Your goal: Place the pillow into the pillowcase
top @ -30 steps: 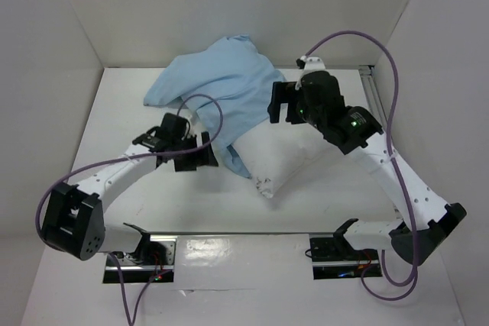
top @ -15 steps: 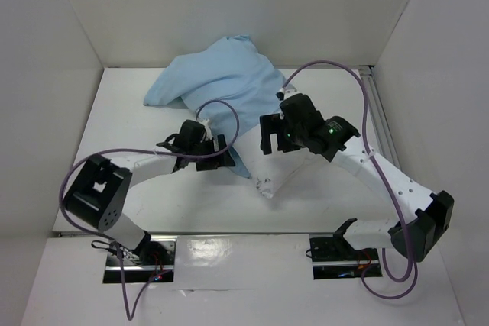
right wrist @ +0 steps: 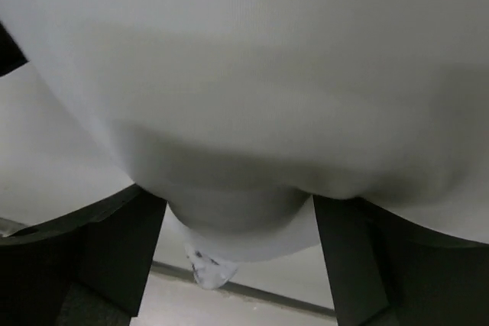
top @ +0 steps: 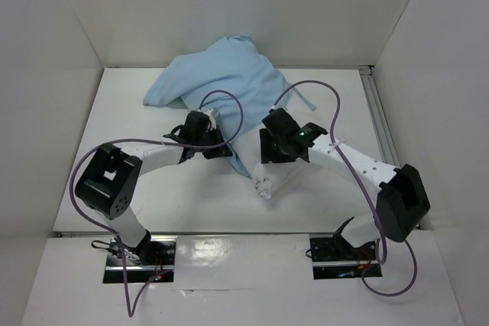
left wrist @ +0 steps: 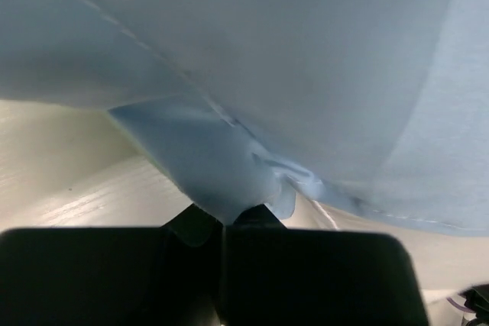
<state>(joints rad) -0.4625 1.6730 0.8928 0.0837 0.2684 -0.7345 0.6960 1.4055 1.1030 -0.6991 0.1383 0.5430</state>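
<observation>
The light blue pillowcase (top: 221,85) lies bunched at the back of the table, and the white pillow (top: 279,177) pokes out of it toward the front. My left gripper (top: 221,150) is at the case's near edge. In the left wrist view its jaws (left wrist: 225,223) are shut, pinching a fold of the blue pillowcase (left wrist: 267,74). My right gripper (top: 267,149) is pressed down on the pillow. In the right wrist view a bulge of the pillow (right wrist: 252,74) fills the gap between the wide-set fingers (right wrist: 114,253) of the gripper (right wrist: 238,246), touching both.
White walls enclose the table (top: 130,120) on the left, back and right. Purple cables (top: 229,108) loop above both wrists. A metal rail (top: 372,93) runs along the right edge. A small label tag (right wrist: 205,266) hangs from the pillow's corner.
Both arms swung in toward the middle. The left gripper reached the pillowcase edge and closed on it. The right gripper came down from the back onto the pillow and its jaws narrowed slightly.
</observation>
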